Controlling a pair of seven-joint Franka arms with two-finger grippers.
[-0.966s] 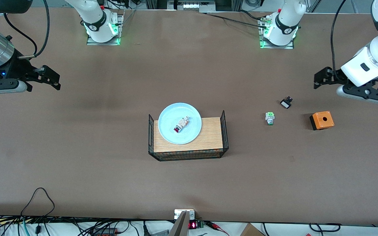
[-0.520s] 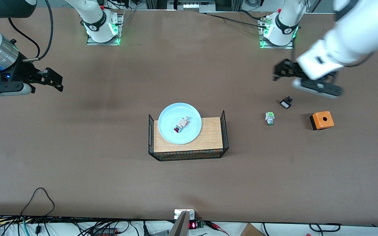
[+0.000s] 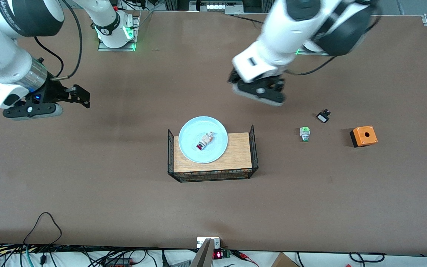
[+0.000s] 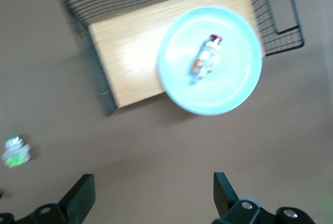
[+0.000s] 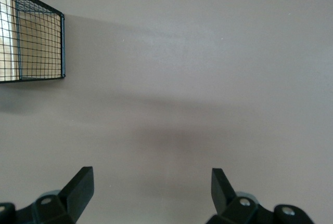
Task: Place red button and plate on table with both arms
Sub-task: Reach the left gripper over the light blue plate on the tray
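Brown table [image 3: 124, 193] lies bare around tray [image 3: 235, 152]; plate [image 3: 193, 152] overhangs its edge, holding red button [image 3: 204, 141]. Left gripper [image 4: 151, 203] and right gripper [image 3: 82, 97] hover over bare table with fingers spread.

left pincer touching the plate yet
Apart. The left wrist view shows the left pincer open over bare table, with brown tabletop between its fingers and the plate.

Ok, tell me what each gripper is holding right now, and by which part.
Nothing is held. The left gripper and the right gripper are both open and empty over the brown table; the small red-capped button lies on the round light blue plate.
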